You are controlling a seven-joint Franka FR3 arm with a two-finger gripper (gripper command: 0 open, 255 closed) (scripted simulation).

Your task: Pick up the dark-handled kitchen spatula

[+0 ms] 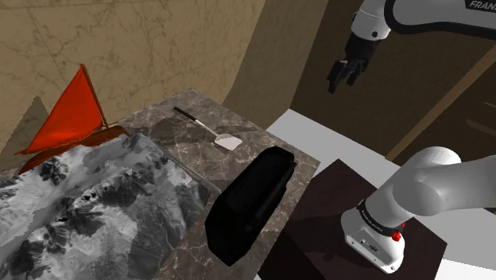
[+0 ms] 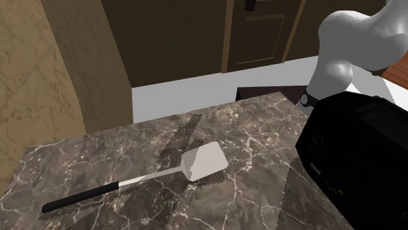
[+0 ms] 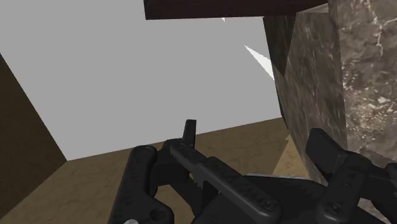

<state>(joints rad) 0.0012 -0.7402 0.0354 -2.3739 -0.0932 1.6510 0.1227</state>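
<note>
- Spatula [image 2: 137, 180]: lies flat on the counter [image 2: 261, 124]. It has a slim, matte black rod handle, a thin silvery neck, and a pale, squarish flat blade with rounded corners.
- In the shoulder view the spatula [image 1: 205, 127] sits toward the far part of the counter [image 1: 187, 147]. Its handle points to the far left and its blade to the near right.
- Counter: a brown, polished-looking marble slab with pale veins. Its thick side face shows beside the claw in the wrist view.
- Claw [image 1: 340, 81]: all black and blocky, hanging in the air off the counter's right side in the shoulder view, over the pale floor [image 1: 318, 131]. It is well apart from the spatula, its two fingers spread, with nothing between them.
- In the wrist view the claw [image 3: 235, 172] shows its ribbed black fingers apart at either side.
- Black box-like object [image 1: 250, 199]: long, glossy and round-edged, with a recess in its top. It stands on the counter near the blade, on the blade's near-right side, not touching it. In the second exterior view it [image 2: 359, 144] looms at the right.
- Model sailboat [image 1: 71, 115]: a red triangular sail on a brown hull, at the shoulder view's far left.
- Grey, craggy mass [image 1: 87, 199] with a mountain-like texture, in front of the boat.
- White arm [image 1: 445, 187]: smooth and rounded, rising from the dark, flat-topped stand [image 1: 318, 231].
</note>
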